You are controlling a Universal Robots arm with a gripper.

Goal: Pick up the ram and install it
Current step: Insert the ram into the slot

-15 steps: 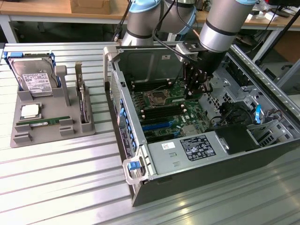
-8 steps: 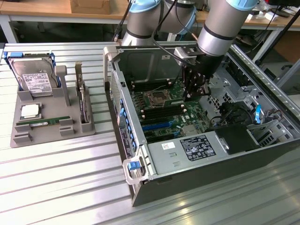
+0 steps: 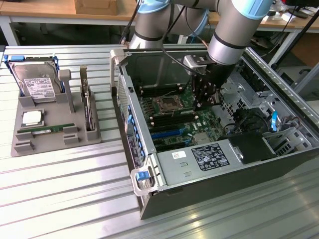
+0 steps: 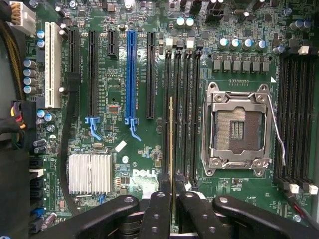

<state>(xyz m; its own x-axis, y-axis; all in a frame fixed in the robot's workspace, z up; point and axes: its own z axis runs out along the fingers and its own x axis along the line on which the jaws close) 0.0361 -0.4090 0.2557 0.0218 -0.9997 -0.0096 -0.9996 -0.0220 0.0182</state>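
In the wrist view my gripper (image 4: 171, 183) is shut on the ram (image 4: 171, 139), a thin green stick seen edge-on between the two black fingers (image 4: 160, 199). It hangs lengthwise just above the bank of black memory slots (image 4: 182, 109) beside the CPU socket (image 4: 238, 130), in line with them. In the exterior view the gripper (image 3: 203, 102) reaches down inside the open computer case (image 3: 209, 164), over the motherboard (image 3: 174, 117) next to the socket. Whether the stick touches a slot I cannot tell.
A grey parts tray (image 3: 50, 142) at the exterior view's left holds a hard drive (image 3: 36, 82), a square CPU chip (image 3: 31, 118), a second green stick (image 3: 42, 130) and an upright expansion card (image 3: 88, 112). Case walls, cables and a power supply (image 3: 209, 158) crowd the gripper.
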